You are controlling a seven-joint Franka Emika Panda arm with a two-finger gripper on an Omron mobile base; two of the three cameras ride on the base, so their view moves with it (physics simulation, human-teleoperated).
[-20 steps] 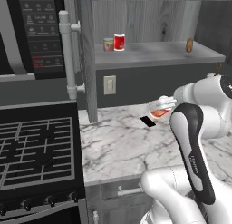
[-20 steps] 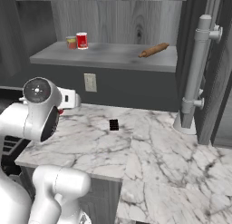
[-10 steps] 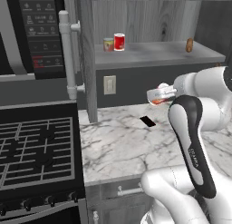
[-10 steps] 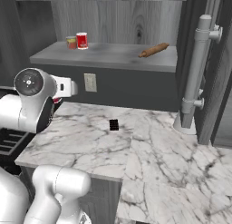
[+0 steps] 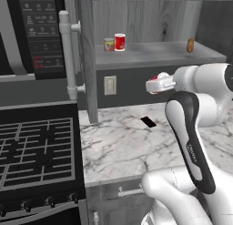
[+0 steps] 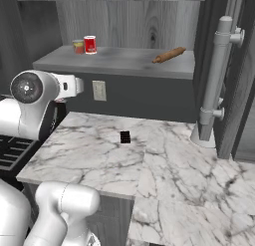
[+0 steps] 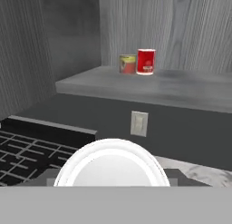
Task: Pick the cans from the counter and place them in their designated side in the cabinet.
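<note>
My gripper (image 5: 153,85) hangs in front of the cabinet's dark front, above the counter (image 5: 118,146), shut on a can. That can's round pale top (image 7: 112,164) sits close up in the hand view, and a bit of its red side (image 5: 154,78) shows at the jaws. A plain red can (image 5: 119,42) (image 6: 90,44) (image 7: 146,61) stands on the cabinet's grey shelf (image 5: 154,53) (image 6: 124,61), near the end that meets the upright wood panel (image 5: 86,60). It is higher than the gripper and to its left.
A yellowish-tan banded can (image 5: 108,44) (image 7: 128,64) stands touching-close beside the red one. A brown rolling pin (image 6: 169,55) lies at the shelf's other end. The black stovetop (image 5: 36,146) adjoins the counter on the left. A wall outlet (image 5: 110,85) and a small black mark (image 5: 148,122) sit below the shelf.
The gripper has risen with the can from just over the counter to just below shelf height and shifted slightly left. The cans on the shelf have not moved.
</note>
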